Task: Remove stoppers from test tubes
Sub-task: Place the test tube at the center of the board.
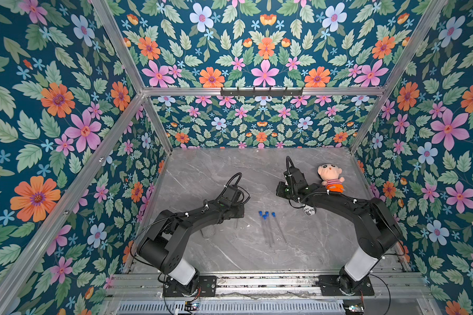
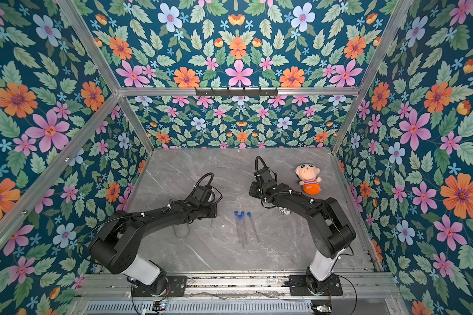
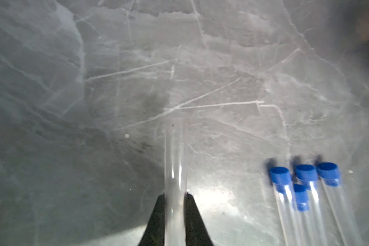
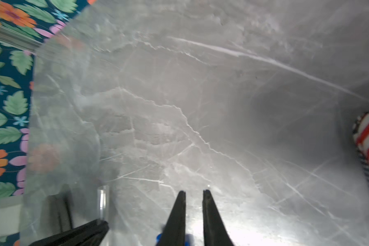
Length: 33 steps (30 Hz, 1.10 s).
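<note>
In the left wrist view my left gripper [image 3: 174, 194] is shut on a bare clear test tube [image 3: 174, 157] with no stopper; its open end points away from the jaws. In a top view that test tube [image 1: 236, 223] sticks out from under the left wrist. Several test tubes [image 1: 269, 231] lie side by side mid-table, each with a blue stopper [image 1: 260, 213]; the left wrist view shows these stoppers [image 3: 280, 174] beside the gripper. My right gripper [image 4: 193, 191] hangs over bare marble, fingers almost together, with a blue stopper [image 4: 159, 236] showing deep at the jaws' base.
A plush doll [image 1: 330, 177] in a striped shirt lies at the back right, close behind the right arm. A white newsprint-patterned can [image 1: 309, 210] sits under the right forearm. A grey speckled cylinder [image 1: 208, 231] stands under the left forearm. Floral walls enclose the marble table [image 1: 230, 169].
</note>
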### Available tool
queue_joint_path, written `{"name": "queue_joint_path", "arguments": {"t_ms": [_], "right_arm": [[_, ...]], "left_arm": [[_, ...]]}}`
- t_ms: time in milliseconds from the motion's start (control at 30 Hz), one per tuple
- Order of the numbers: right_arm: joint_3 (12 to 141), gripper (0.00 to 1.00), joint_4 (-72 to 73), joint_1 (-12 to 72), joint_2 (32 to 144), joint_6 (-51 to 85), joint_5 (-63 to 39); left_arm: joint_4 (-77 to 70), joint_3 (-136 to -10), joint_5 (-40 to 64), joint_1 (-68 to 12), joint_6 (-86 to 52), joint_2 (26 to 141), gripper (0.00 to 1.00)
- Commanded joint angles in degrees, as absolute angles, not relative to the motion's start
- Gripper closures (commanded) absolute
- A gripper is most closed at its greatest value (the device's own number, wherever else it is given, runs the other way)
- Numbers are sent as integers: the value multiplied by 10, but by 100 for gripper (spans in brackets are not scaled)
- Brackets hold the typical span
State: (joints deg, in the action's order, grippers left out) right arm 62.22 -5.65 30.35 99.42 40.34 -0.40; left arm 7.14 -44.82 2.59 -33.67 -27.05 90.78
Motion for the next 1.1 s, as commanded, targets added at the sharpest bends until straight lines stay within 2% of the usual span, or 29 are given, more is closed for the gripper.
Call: {"name": "queue_joint_path", "arguments": {"t_ms": [0, 100, 467, 700, 1067], "right_arm": [[633, 100, -43, 302, 1014, 399, 9], [644, 100, -41, 302, 1038, 396, 17], [672, 100, -43, 301, 1091, 376, 55], [680, 100, -44, 299, 1115, 365, 74], [665, 85, -41, 295, 1123, 373, 90]], "left_arm": [[103, -458, -1, -336, -275, 925, 87], [110, -463, -7, -336, -275, 943, 85], [118, -465, -16, -335, -274, 938, 67], [119, -474, -13, -335, -265, 913, 62], [112, -468, -5, -335, -262, 886, 59]]}}
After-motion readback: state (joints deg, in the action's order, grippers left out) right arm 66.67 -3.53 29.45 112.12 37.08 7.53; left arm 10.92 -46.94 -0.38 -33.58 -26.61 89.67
